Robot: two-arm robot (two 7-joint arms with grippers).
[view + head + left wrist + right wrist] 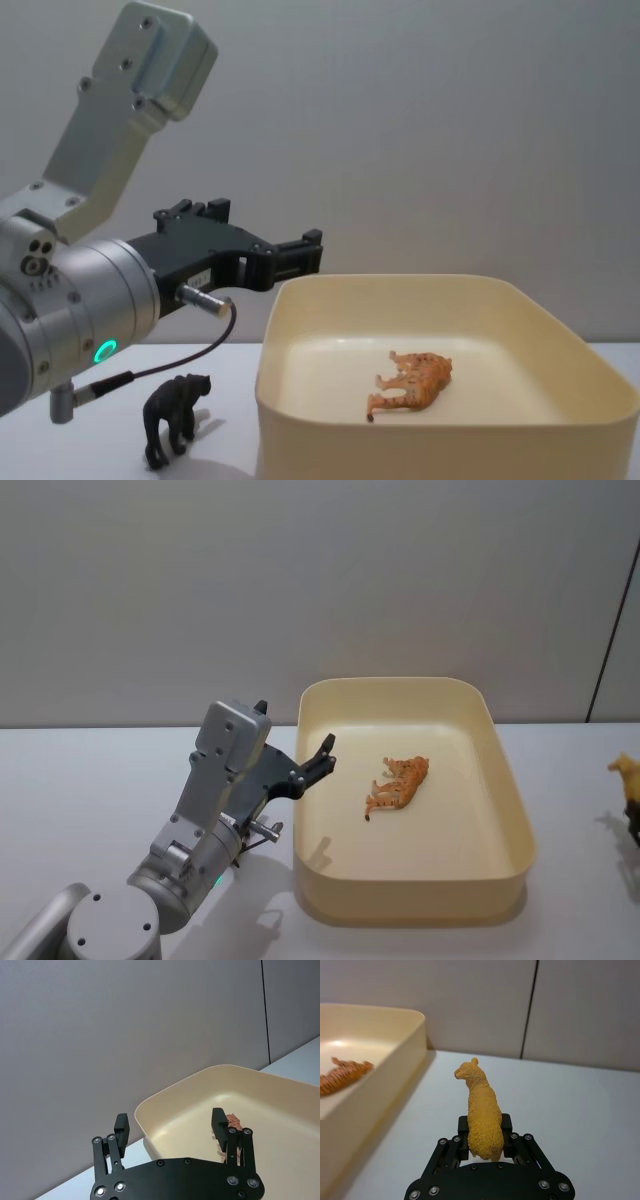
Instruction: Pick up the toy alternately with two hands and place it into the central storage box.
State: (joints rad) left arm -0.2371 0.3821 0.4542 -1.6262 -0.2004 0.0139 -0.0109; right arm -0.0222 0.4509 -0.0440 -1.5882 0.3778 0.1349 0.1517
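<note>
Left claw [170, 1117]: released, above central storage box [400, 902] left rim. Right claw [485, 1125]: grasping yellow toy [482, 1107], over open counter [570, 1110] right of box. Orange toy [400, 783]: lying inside box.

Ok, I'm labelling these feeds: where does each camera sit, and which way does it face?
Head: up high, looking down on the box and tiger; left arm shows.
Left wrist: behind the open left pincer, facing the box.
Right wrist: behind the right pincer, shut on a llama.
Chest: low, facing across the table; left arm, black toy.
Shared: all four show the tiger in the box.
</note>
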